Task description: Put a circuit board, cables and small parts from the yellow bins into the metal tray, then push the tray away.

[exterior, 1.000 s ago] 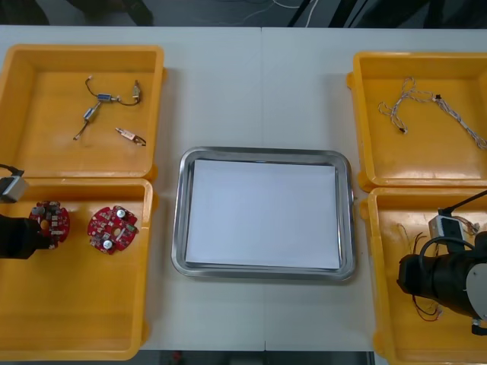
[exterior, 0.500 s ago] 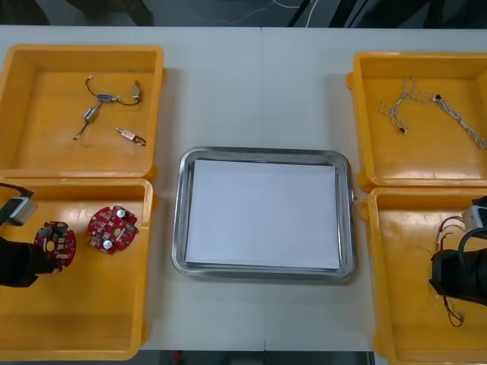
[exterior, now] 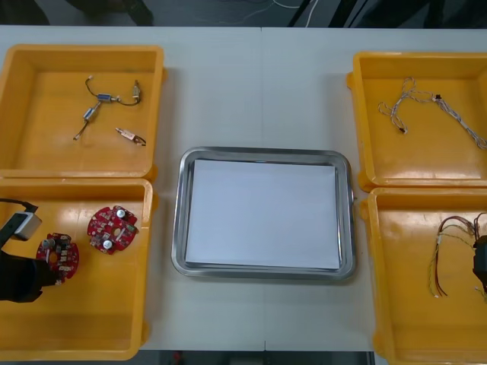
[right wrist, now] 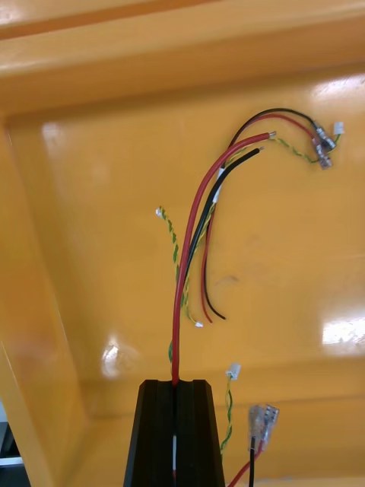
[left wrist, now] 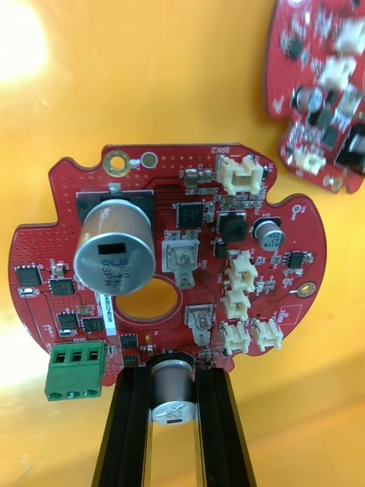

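Note:
In the near left yellow bin my left gripper is shut on the edge of a round red circuit board. Its fingers clamp a small silver capacitor on the board. A second board lies just beyond it. At the table's right edge my right gripper is over the near right bin. Its gripper is shut on a red cable from the red, black and yellow bundle. The metal tray, white inside, sits between the bins.
Small metal parts lie in the far left bin. Twisted blue and white cables lie in the far right bin. The bin walls stand close around the cable bundle.
The left gripper has drawn the board nearer and slightly right, away from the bin's far wall. The right arm has pulled back to the right edge, dragging the cable bundle out long.

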